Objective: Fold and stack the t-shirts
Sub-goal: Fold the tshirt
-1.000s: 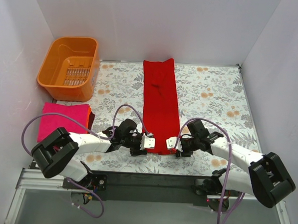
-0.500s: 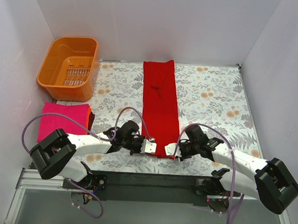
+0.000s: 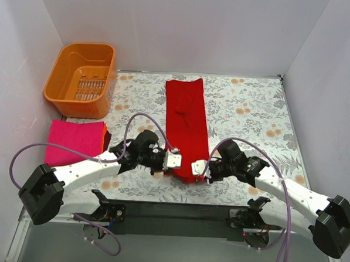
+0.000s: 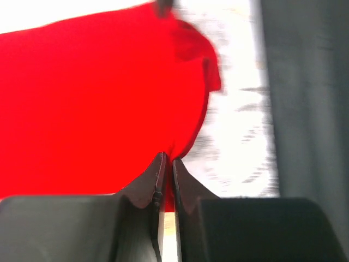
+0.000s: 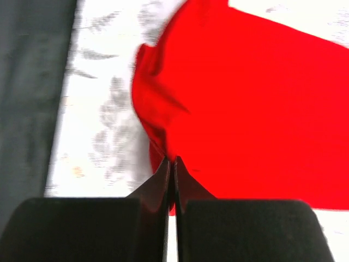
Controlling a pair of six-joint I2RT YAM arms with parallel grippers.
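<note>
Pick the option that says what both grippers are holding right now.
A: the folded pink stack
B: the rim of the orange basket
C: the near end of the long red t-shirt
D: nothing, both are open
C: from above, the left gripper and right gripper sit at the near end of the red t-shirt, and each wrist view shows the jaws closed on its edge.

White walls (image 3: 180, 25) are standing at 9, 12 and 3 o'clock. A flowered cloth (image 3: 252, 111) is lying under even light. An orange basket (image 3: 76, 109) is sitting at 10 o'clock, and a black strip (image 3: 176, 210) is running along 6 o'clock.
</note>
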